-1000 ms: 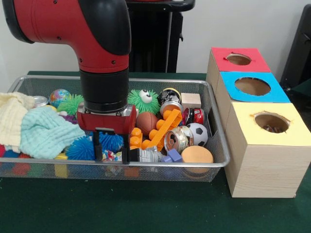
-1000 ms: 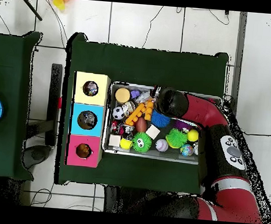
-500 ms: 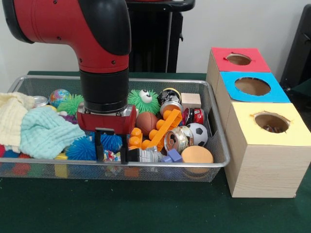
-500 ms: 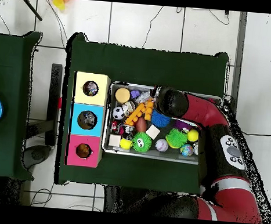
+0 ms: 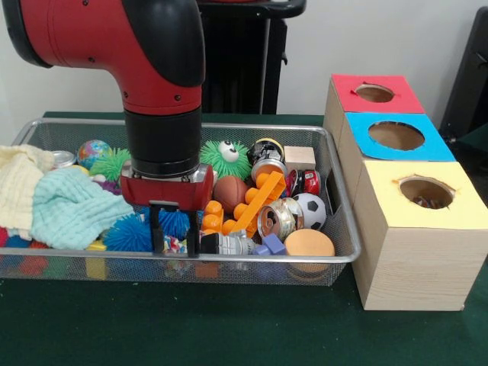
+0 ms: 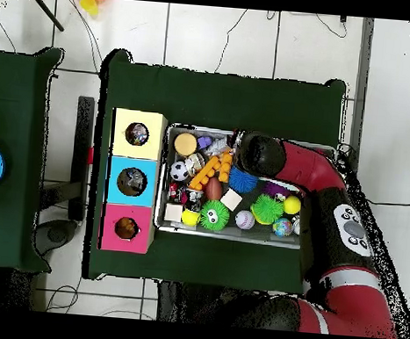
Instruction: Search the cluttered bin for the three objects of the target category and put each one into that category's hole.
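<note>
We see the gripper low in the wire bin, its two black fingers set narrowly around a small multicoloured crinkly wrapper — speckled, half hidden — beside the spiky blue ball. Whether they actually pinch it, we cannot tell.

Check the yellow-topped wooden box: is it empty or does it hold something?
Not empty: the yellow-topped wooden box shows dark objects through its round hole, in the overhead view too.
</note>
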Action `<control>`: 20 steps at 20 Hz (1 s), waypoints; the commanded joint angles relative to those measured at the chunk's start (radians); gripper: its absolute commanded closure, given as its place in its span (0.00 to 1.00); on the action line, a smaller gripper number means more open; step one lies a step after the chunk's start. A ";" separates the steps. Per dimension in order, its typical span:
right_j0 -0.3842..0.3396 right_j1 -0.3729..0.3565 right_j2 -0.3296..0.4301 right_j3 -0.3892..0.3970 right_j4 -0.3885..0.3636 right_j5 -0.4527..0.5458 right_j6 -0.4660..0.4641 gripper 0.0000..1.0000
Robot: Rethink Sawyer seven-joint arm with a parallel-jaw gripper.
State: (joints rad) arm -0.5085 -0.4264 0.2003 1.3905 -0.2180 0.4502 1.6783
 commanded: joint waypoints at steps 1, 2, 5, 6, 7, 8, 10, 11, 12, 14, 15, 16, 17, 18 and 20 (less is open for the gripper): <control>-0.017 0.027 0.038 0.036 -0.019 -0.008 0.045 1.00; -0.023 0.022 0.043 0.046 -0.016 -0.004 0.042 1.00; -0.037 0.023 0.055 0.060 -0.011 0.001 0.036 1.00; -0.040 0.020 0.053 0.075 -0.011 -0.002 0.039 1.00; -0.040 -0.003 0.047 0.105 -0.010 -0.001 0.049 1.00; -0.040 -0.026 0.040 0.135 -0.009 0.000 0.059 1.00; -0.046 -0.066 0.034 0.186 -0.002 0.021 0.064 1.00; -0.051 -0.076 0.035 0.203 -0.002 0.024 0.062 1.00; -0.056 -0.081 0.037 0.214 -0.003 0.023 0.058 1.00; -0.060 -0.085 0.039 0.234 -0.003 0.013 0.064 1.00; -0.061 -0.085 0.040 0.239 -0.003 0.007 0.067 1.00; -0.060 -0.088 0.040 0.246 -0.001 0.005 0.072 1.00; -0.056 -0.096 0.036 0.252 0.001 0.005 0.078 1.00; -0.051 -0.109 0.032 0.257 0.002 0.014 0.082 1.00; -0.044 -0.119 0.028 0.261 0.007 0.023 0.088 1.00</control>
State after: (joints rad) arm -0.5482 -0.5042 0.1992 1.5307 -0.2178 0.4488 1.6783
